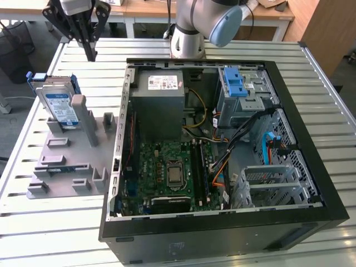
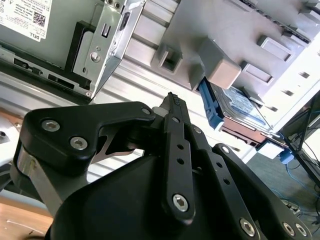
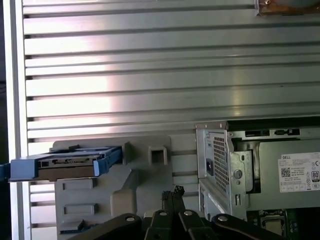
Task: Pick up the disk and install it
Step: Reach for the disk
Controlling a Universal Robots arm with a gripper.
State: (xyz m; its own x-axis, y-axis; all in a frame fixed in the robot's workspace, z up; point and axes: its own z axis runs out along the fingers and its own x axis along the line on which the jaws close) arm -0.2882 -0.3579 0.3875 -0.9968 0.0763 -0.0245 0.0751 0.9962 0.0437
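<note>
Hanging over the bench [image 1: 50, 233], the fingers [image 1: 88, 49] are pressed together and hold nothing. The disk [image 1: 59, 105] leans upright in a grey stand [image 1: 67, 161], at seven o'clock from them in the exterior view.

A: Where's the disk [image 3: 65, 167]?
B: At ten o'clock from the gripper [image 3: 173, 192], edge-on, resting on the grey holder [image 3: 90, 200], with a blue frame round it.
A: And the jaws?
B: Pressed together, empty, apart from the disk.
A: At two o'clock?
B: The case [image 3: 215, 150] corner, perforated metal, and a grey box [image 3: 272, 155] with a white sticker inside. At twelve, ribbed worktop [image 3: 150, 75].
</note>
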